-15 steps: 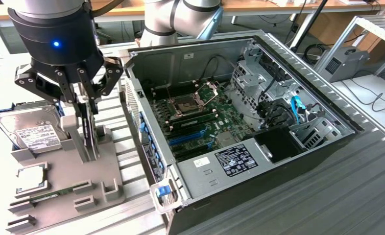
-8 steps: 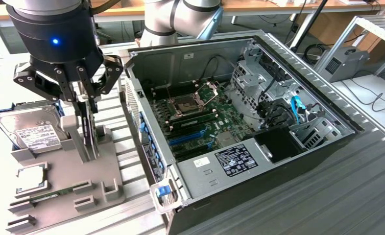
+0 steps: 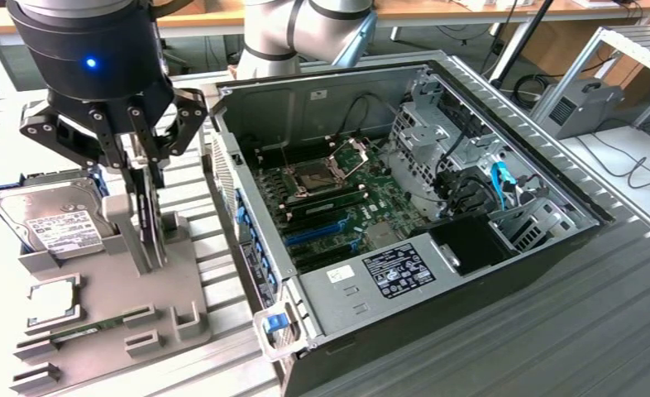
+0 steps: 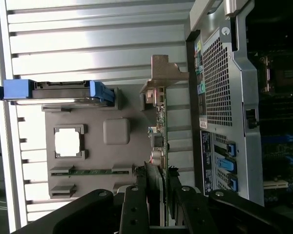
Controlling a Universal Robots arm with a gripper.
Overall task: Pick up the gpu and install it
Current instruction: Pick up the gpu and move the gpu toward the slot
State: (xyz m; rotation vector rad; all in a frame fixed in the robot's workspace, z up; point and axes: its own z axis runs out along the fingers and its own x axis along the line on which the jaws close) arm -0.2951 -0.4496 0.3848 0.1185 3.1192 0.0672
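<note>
The gpu (image 3: 143, 219) is a thin black card standing on edge in a slot of the grey fixture tray (image 3: 182, 285), at the exterior view's left. My gripper (image 3: 140, 165) hangs straight above it, its two fingers pressed against the card's upper edge from either side. In the wrist view the gpu (image 4: 161, 122) runs away from the gripper (image 4: 158, 195), with its silver bracket at the far end. Its lower edge still sits between the tray's posts. The open computer case (image 3: 413, 207) lies on its side to the exterior view's right, with blue card slots (image 3: 314, 231) on the motherboard.
The tray also holds a silver hard drive (image 3: 54, 219) in a blue frame, a square processor (image 3: 51, 299) and a green memory stick (image 3: 83, 332). The case wall (image 4: 224, 97) stands close beside the tray. Benches and cables lie behind.
</note>
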